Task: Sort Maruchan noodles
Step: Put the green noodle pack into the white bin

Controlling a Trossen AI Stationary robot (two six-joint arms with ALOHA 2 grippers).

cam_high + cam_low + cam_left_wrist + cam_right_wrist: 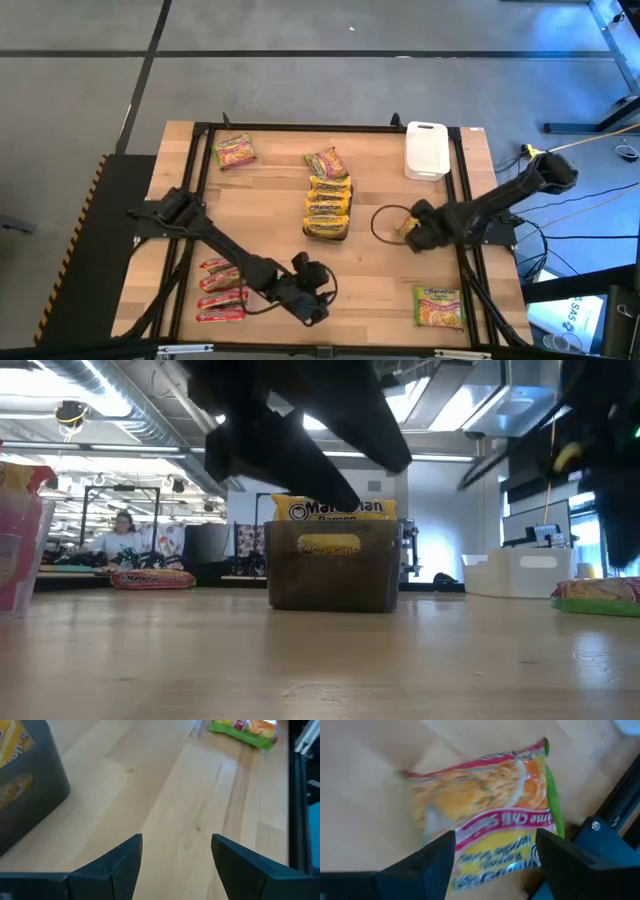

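Observation:
Some Maruchan packets lie flat on the table. Several yellow ones (328, 205) are stacked in a dark tray (332, 585) at mid table. Red ones (220, 290) lie near the left front. Green-and-pink ones lie at the far left (233, 150), behind the tray (325, 160) and at the near right (440, 305). Another green-and-pink packet (485, 815) lies under my right gripper (495, 850), which is open with a finger over each side of it. My left gripper (320, 297) is open over bare wood (177, 810) near the front edge.
A white tray (427, 150) stands at the far right corner. A black frame (465, 200) runs round the table top. A dark cable loop (385, 222) lies beside my right gripper. Bare wood lies between the dark tray and the near edge.

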